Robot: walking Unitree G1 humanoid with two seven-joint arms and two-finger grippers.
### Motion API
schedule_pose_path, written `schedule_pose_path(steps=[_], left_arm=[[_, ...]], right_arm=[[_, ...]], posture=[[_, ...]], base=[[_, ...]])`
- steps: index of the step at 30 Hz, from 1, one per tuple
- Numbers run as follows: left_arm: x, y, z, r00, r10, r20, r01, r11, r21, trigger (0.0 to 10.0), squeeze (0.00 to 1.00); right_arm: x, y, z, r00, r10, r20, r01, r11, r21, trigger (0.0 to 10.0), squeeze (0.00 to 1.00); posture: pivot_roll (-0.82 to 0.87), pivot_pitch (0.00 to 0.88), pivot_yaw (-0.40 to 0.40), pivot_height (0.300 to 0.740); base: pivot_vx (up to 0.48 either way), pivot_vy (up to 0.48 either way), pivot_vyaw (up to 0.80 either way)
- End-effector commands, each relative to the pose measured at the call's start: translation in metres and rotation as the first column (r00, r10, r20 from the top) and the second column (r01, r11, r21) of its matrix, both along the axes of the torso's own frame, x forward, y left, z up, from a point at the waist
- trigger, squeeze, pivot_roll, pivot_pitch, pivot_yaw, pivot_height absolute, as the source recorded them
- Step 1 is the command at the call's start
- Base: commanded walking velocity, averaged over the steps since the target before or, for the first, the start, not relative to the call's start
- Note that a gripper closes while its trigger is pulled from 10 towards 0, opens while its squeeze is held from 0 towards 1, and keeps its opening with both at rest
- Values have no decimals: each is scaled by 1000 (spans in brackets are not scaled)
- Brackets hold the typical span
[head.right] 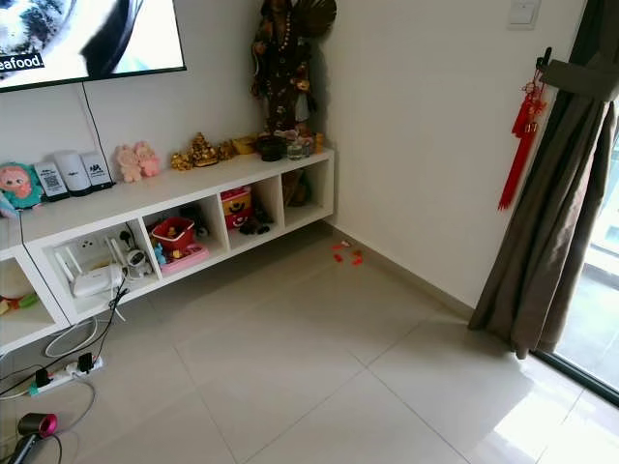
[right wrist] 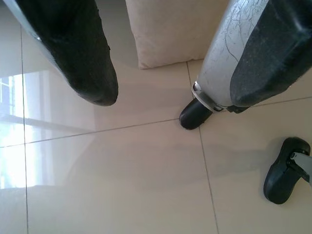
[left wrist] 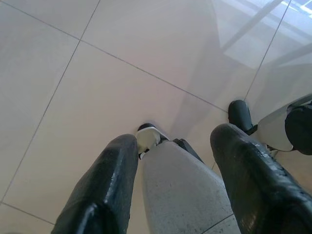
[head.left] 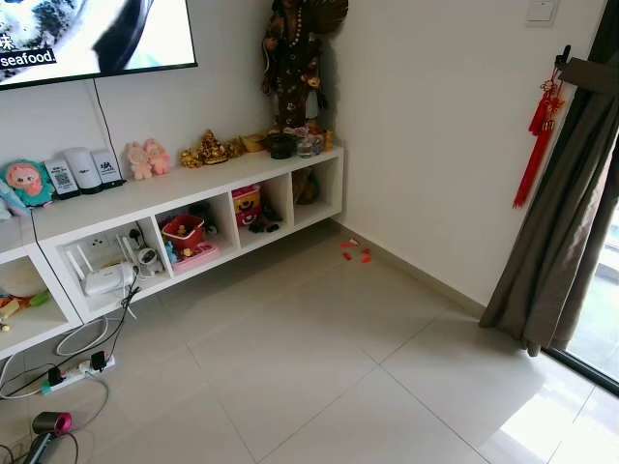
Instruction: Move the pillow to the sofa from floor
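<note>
While both jaws hang open and empty, the pillow (right wrist: 178, 31) lies on bare floor (head.left: 319, 367).

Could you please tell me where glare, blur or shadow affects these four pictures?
Left eye view: sharp, with window glare on the floor tiles beside the curtain. Right eye view: the same. Left wrist view: bright window reflection on the tiles, left gripper fingers close and soft. Right wrist view: right gripper fingers dark and blurred, glare at one edge, pillow evenly lit.
</note>
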State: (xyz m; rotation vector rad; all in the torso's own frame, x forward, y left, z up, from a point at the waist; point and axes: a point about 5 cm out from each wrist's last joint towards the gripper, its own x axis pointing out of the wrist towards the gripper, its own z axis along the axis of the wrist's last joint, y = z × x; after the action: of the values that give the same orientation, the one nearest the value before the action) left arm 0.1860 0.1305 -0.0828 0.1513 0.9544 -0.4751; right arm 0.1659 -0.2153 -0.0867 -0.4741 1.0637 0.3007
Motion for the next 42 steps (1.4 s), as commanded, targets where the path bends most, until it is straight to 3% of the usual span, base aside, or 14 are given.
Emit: schedule_pose_path(steps=[1, 3, 4, 7, 8, 10, 11, 14, 16, 20, 26, 39, 42], left_arm=[[22, -40, 12, 902, 327, -283, -389, 898, -204, 10000, 0], [23, -40, 12, 913, 319, -254, -371, 908, -192, 10000, 0], [28, -38, 14, 939, 293, -179, -323, 931, -167, 10000, 0], [31, -37, 16, 948, 288, -133, -307, 938, -159, 10000, 0], [36, -36, 18, 959, 275, -70, -282, 948, -146, 10000, 0], [33, -36, 17, 951, 292, -101, -304, 942, -142, 10000, 0], [28, -36, 14, 926, 336, -169, -360, 923, -135, 10000, 0], [25, -36, 12, 930, 316, -189, -341, 932, -119, 10000, 0], [24, -37, 12, 962, 228, -148, -241, 968, -75, 10000, 0], [26, -37, 12, 973, 198, -120, -207, 976, -71, 10000, 0], [36, -40, 19, 976, 208, -71, -215, 969, -123, 10000, 0], [41, -44, 23, 986, 162, -40, -166, 979, -119, 10000, 0], [46, -46, 26, 987, 159, -8, -159, 979, -126, 10000, 0]], right_arm=[[8, 27, -2, 979, -194, 59, 190, 980, 63, 10000, 0], [9, 29, -2, 980, -191, 63, 187, 981, 59, 10000, 0], [10, 30, -1, 980, -186, 68, 182, 982, 58, 10000, 0], [11, 32, -2, 987, -155, 54, 151, 987, 61, 10000, 0], [10, 35, -2, 989, -146, 39, 142, 986, 84, 10000, 0], [11, 37, -2, 989, -143, 31, 138, 984, 111, 10000, 0], [11, 39, -2, 990, -141, 28, 136, 982, 128, 10000, 0], [11, 40, -2, 988, -152, 27, 146, 979, 143, 10000, 0], [11, 39, -2, 986, -167, 27, 161, 975, 152, 10000, 0], [11, 39, -2, 984, -174, 30, 167, 974, 154, 10000, 0], [13, 36, 0, 980, -188, 57, 178, 973, 145, 10000, 0], [18, 34, 2, 977, -200, 80, 187, 972, 143, 10000, 0], [25, 29, 7, 969, -200, 143, 186, 977, 105, 10000, 0]], posture=[[-36, 0, 30, 740], [-36, 0, 30, 740], [-39, 0, 31, 740], [-37, 0, 28, 740], [-37, 0, 28, 740], [-37, 0, 28, 740], [-37, 0, 26, 740], [-38, 0, 27, 740], [-38, 0, 27, 740], [-38, 0, 27, 740], [-34, 0, 27, 740], [-40, 0, 29, 740], [-44, 0, 30, 740]], base=[[0, 0, 0], [0, 0, 0], [0, 0, 0], [0, 0, 0], [0, 0, 0], [0, 0, 0], [0, 0, 0], [0, 0, 0], [0, 0, 0], [0, 0, 0], [0, 0, 0], [0, 0, 0], [0, 0, 0]])
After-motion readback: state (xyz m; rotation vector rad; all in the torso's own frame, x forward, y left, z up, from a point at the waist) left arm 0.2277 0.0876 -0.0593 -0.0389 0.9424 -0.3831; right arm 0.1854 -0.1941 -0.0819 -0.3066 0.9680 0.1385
